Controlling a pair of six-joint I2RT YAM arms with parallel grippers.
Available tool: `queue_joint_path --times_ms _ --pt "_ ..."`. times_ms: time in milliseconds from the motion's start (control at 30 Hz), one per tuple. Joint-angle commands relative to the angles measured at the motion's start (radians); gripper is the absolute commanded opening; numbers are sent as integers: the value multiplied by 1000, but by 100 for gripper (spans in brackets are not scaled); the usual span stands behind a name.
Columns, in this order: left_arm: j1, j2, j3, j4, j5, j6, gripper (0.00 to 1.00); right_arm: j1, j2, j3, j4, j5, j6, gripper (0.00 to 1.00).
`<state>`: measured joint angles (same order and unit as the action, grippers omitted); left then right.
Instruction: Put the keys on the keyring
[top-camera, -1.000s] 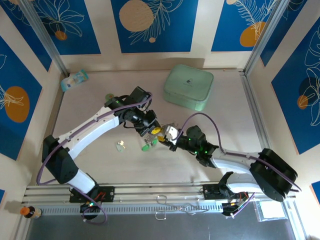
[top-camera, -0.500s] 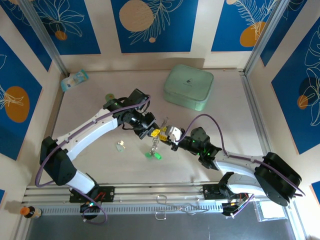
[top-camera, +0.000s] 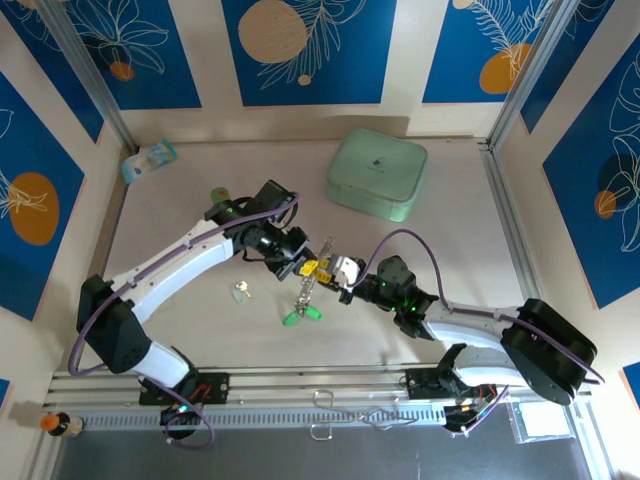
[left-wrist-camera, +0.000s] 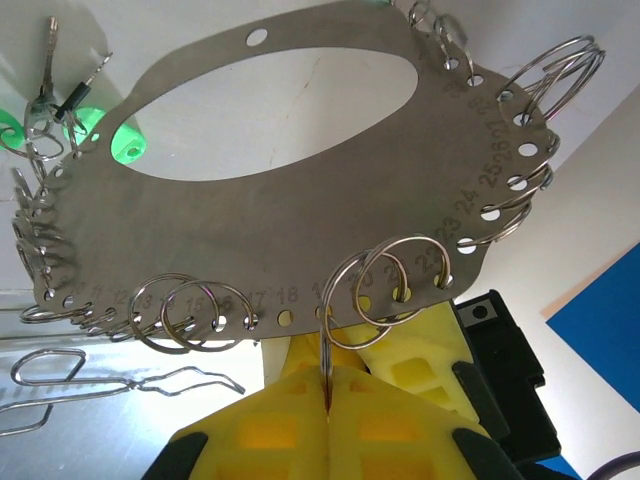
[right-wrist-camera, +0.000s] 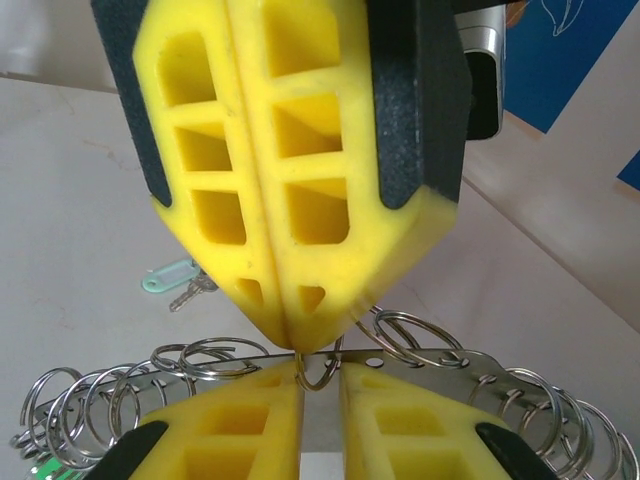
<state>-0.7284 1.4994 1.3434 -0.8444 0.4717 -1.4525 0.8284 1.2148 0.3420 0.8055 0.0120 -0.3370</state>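
Observation:
The keyring (left-wrist-camera: 300, 215) is a flat oval steel plate, its numbered holes hung with several split rings. My left gripper (left-wrist-camera: 326, 375) is shut on one split ring (left-wrist-camera: 345, 300) at the plate's edge, and the plate hangs from it above the table (top-camera: 312, 268). Green-headed keys (top-camera: 301, 315) dangle from its low end (left-wrist-camera: 128, 142). My right gripper (right-wrist-camera: 320, 385) meets the left gripper (right-wrist-camera: 290, 300) tip to tip. Its jaws stand a narrow gap apart round a small ring (right-wrist-camera: 320, 372) on the plate's edge. A loose key with a mint tag (right-wrist-camera: 168, 278) lies on the table (top-camera: 240, 292).
A mint-green case (top-camera: 377, 174) sits at the back right. A green cylinder (top-camera: 218, 194) stands near the left arm's elbow, and a small packet (top-camera: 150, 160) lies in the back left corner. Bent wire hooks (top-camera: 350, 415) hang on the front rail.
The keyring has tilted up and its green keys now hang lower, nearer the front. My right gripper's jaws have narrowed round the ring. The left grip is unchanged.

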Motion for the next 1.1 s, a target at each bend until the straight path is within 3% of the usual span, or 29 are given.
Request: queue_joint_path --times_ms 0,200,367,400,433,500,633,800,900,1067 --pt "4 -33 -18 0 17 -98 0 6 1 28 73 3 -11 19" --pt "4 -67 -88 59 19 -179 0 13 6 29 84 6 -22 18" --pt "6 -108 -158 161 7 -239 0 14 11 43 60 -5 -28 0" --pt "9 -120 -181 199 -3 -245 8 13 7 44 52 -5 -28 0" --pt "14 -140 -207 241 -20 -244 27 12 1 45 39 -6 -27 0" --pt "32 -179 -228 270 -87 -175 45 5 -22 53 -18 -12 -21 0" --pt "86 -258 -222 281 -309 122 62 -25 -91 99 -222 -62 2 0" --pt "106 -347 -313 469 -449 647 56 -61 -129 170 -447 -138 9 0" --pt "106 -420 -447 661 -411 988 53 -89 -135 233 -590 -196 11 0" --pt "106 -492 -619 783 -183 1518 41 -135 -132 309 -746 -274 16 0"
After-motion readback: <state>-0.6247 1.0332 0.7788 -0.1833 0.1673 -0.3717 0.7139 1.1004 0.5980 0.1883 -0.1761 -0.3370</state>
